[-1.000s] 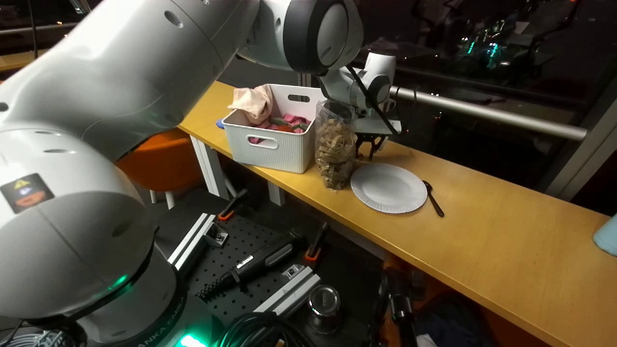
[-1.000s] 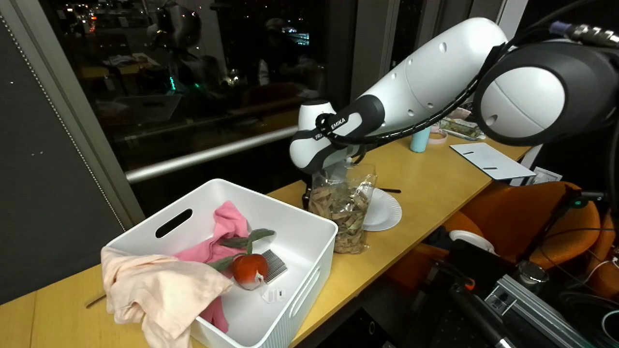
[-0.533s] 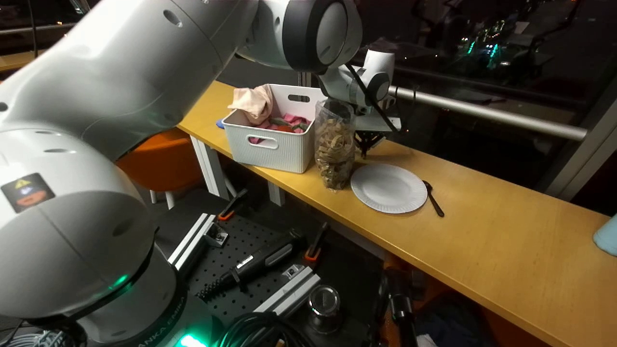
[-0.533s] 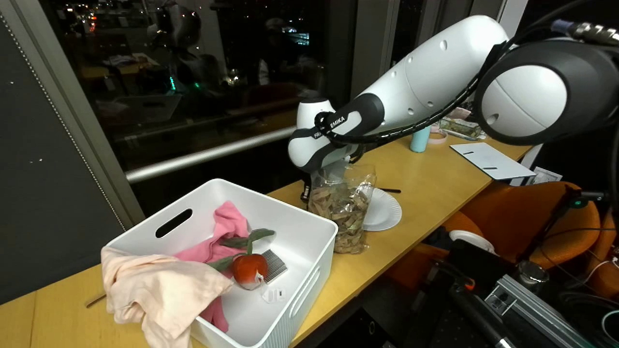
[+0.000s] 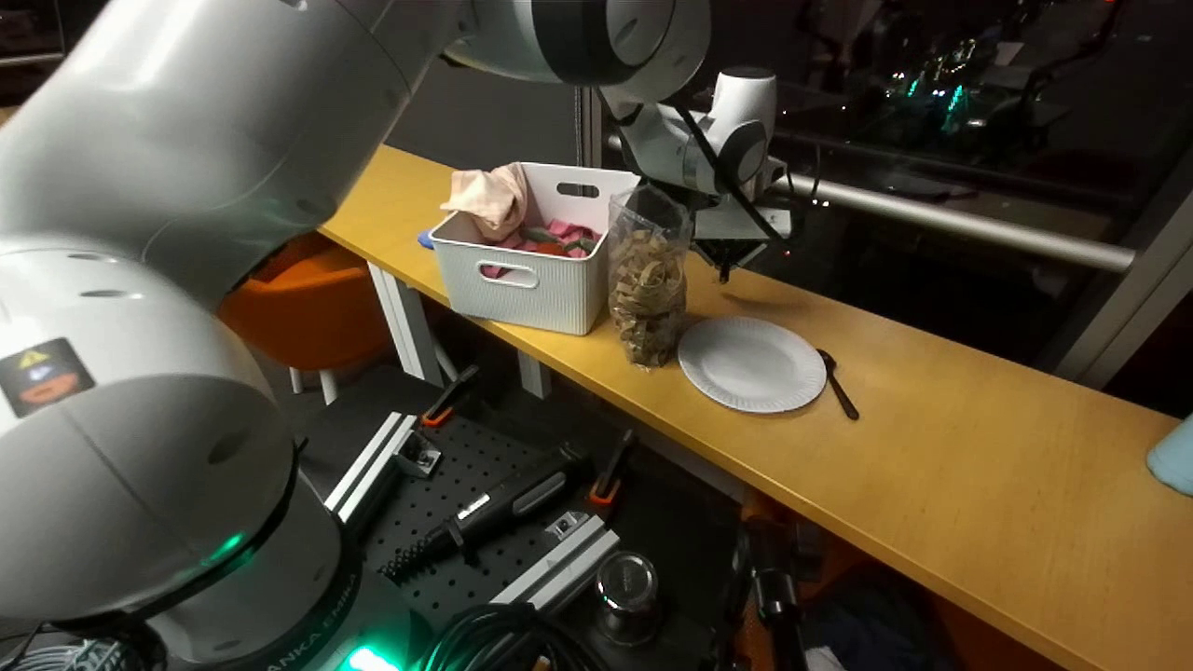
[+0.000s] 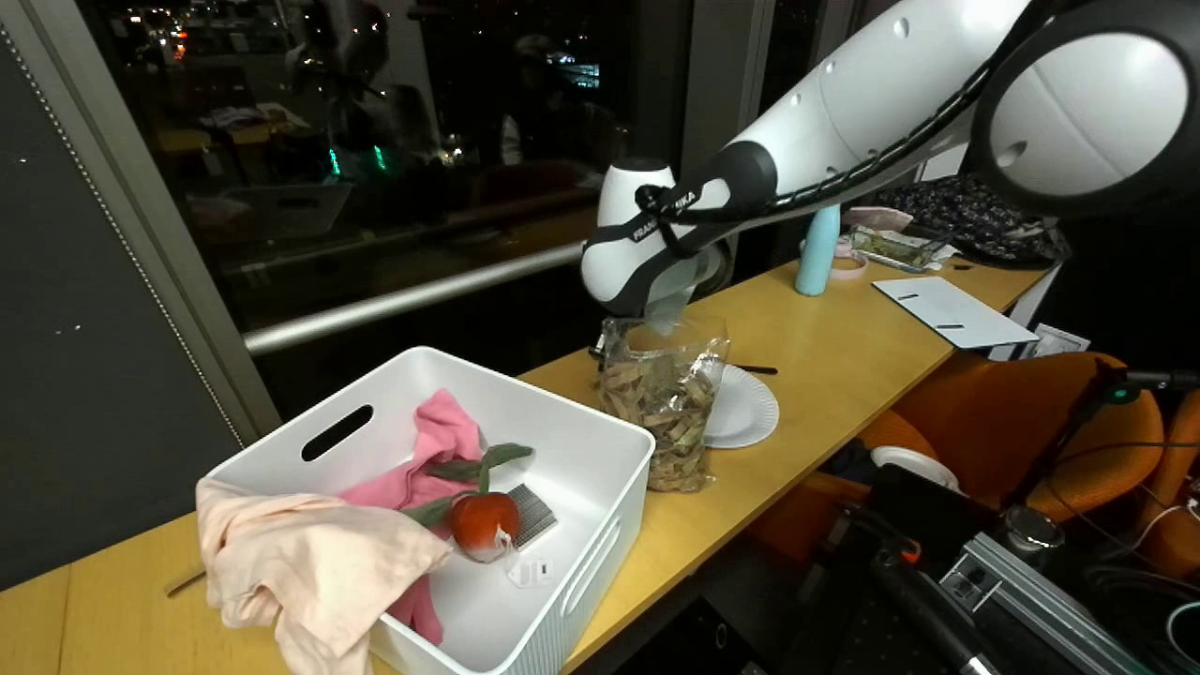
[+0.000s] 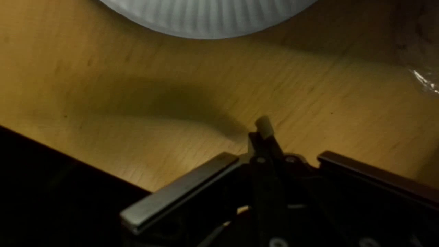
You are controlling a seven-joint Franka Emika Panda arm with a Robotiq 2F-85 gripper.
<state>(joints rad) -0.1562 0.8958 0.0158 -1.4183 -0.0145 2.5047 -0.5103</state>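
The gripper (image 5: 724, 274) hangs above the table (image 7: 120, 58), fingers pressed together, whether holding the pale stub (image 7: 264, 127) at their tips unclear; in the wrist view the plate (image 7: 207, 20) lies ahead, the bag (image 7: 425, 80) rightward.

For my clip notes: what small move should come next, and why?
Probably a slight lift of the tool, jaws shut: it seems to pinch a small pale piece low over the table, and the see-through bag stands close by.
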